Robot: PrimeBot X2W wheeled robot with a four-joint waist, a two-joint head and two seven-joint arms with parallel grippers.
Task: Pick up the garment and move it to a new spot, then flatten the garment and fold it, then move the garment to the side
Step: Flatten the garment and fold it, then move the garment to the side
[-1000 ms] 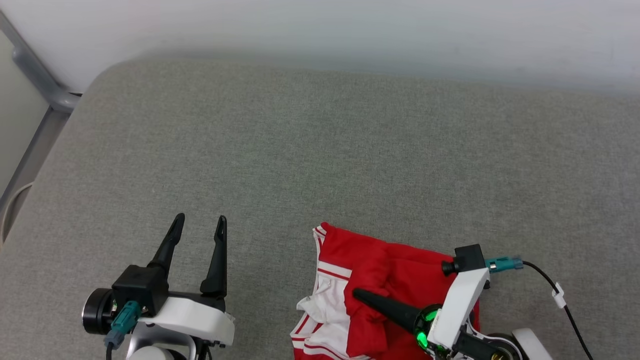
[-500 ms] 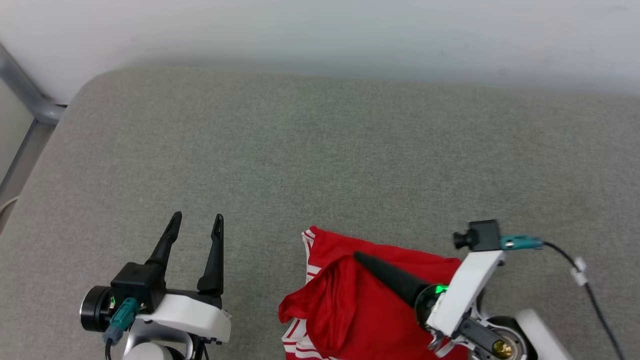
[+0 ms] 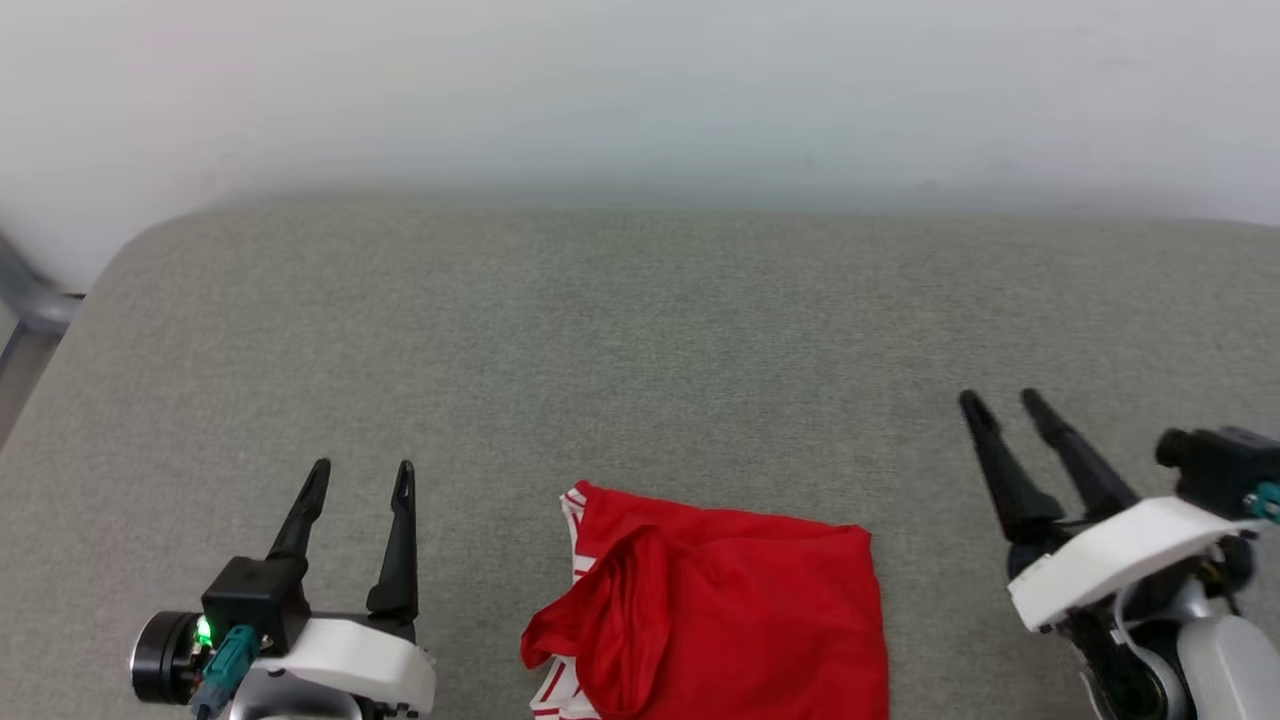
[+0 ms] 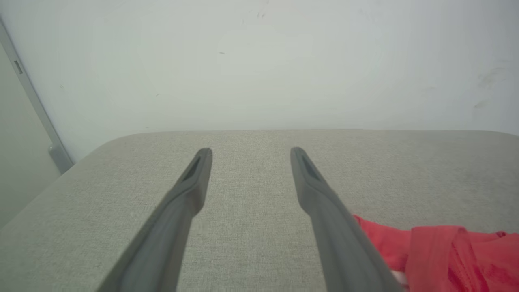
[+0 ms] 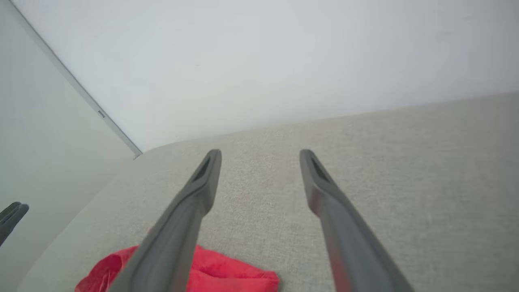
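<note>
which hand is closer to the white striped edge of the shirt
Left. The left hand is just left of the garment, beside its white striped edge; the right hand is off the opposite, plain red side, farther away.

Red cloth garment (image 3: 730, 620), matt woven cushion (image 3: 640, 350)

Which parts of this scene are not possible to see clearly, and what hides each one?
- Head view: the garment is cut off by the bottom edge, and its own folds would hide any print.
- Left wrist view: the garment is partly behind a finger of the left gripper and cut by the right edge.
- Right wrist view: a dark tip is cut by the left edge; too little shows to name it.
</note>
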